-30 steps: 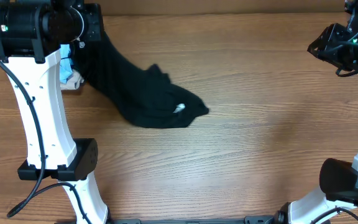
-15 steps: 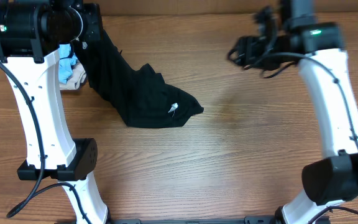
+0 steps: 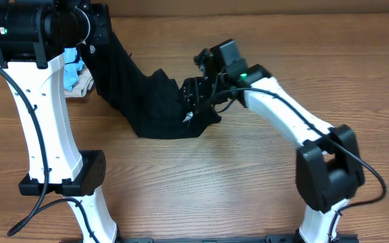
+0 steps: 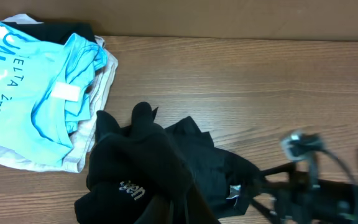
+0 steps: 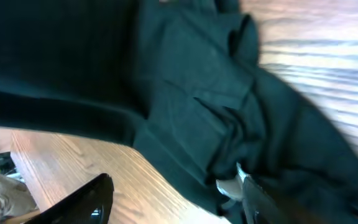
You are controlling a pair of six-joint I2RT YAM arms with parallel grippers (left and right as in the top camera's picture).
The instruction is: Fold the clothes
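Holding one end of the shirt [image 3: 147,101] up off the table [image 3: 248,169], the left gripper [image 3: 93,37] is clamped on it while the right gripper [image 3: 193,94] hangs with jaws apart over the other end.

From the left gripper at the far left, the shirt slopes down to a crumpled heap on the wood mid-table, with its white tag [image 3: 189,118] at the heap's right end. In the right wrist view one finger [image 5: 257,202] sits just beside the tag and the other [image 5: 89,202] is over bare wood, with black cloth under the gap. Bunched fabric hides the left gripper's fingers in its own view. A blue tee [image 4: 36,93] lies on a beige garment [image 4: 101,78] beside the hanging cloth.
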